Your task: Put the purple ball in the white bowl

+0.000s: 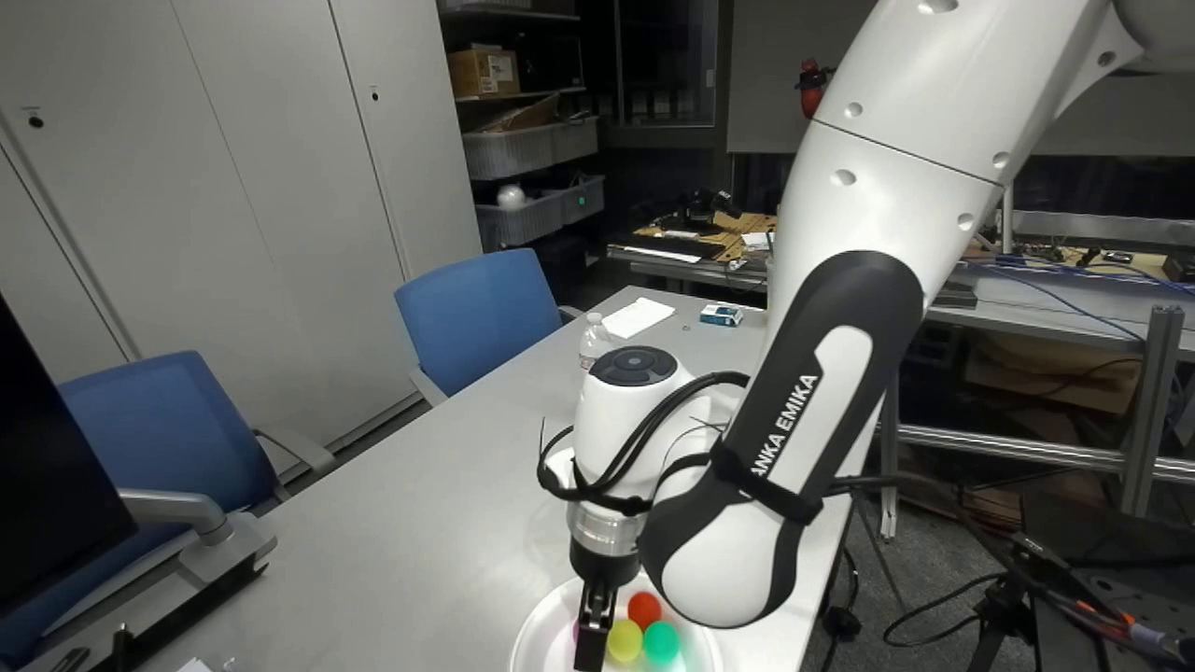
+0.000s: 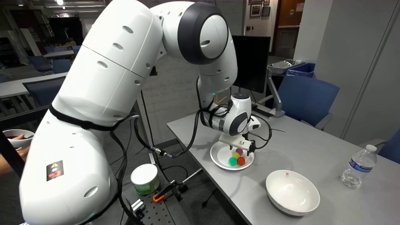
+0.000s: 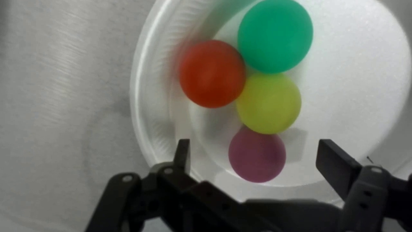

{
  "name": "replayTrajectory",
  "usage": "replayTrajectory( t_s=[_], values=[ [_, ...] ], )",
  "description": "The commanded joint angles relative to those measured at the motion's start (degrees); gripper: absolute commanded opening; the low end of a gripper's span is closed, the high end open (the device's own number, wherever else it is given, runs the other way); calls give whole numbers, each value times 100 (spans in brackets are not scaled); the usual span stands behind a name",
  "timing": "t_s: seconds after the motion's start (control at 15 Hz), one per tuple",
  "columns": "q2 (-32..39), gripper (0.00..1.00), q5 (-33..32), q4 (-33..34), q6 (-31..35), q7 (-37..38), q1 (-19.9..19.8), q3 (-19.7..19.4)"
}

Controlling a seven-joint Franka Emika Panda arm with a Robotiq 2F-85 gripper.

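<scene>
The purple ball [image 3: 257,158] rests in the flat white plate [image 2: 215,156], touching the yellow ball [image 3: 269,106]. It also shows in an exterior view [image 2: 239,151]; elsewhere it is almost wholly hidden behind a finger. My gripper [image 3: 252,148] is open and empty above the plate, with one finger on each side of the purple ball and a gap to both. The gripper also shows over the plate in both exterior views [image 1: 593,644] [image 2: 240,150]. The white bowl [image 2: 292,193] stands on the table in an exterior view, apart from the plate, and is out of the wrist view.
A red-orange ball [image 3: 212,74] and a green ball [image 3: 275,35] share the plate with the yellow and purple balls. A water bottle [image 2: 359,167] stands on the table beyond the bowl. A monitor [image 2: 251,62] stands at the table's far end. Cables loop around the wrist.
</scene>
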Motion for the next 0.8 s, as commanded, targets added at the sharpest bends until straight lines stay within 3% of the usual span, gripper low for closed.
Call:
replayTrajectory(
  t_s=[0.0, 0.07, 0.47, 0.73],
  values=[
    [235, 81, 28, 263, 95, -116, 12, 23],
    [249, 65, 24, 279, 93, -112, 15, 14],
    [220, 20, 30, 317, 45, -43, 65, -38],
    [-44, 17, 45, 213, -100, -73, 13, 23]
  ],
)
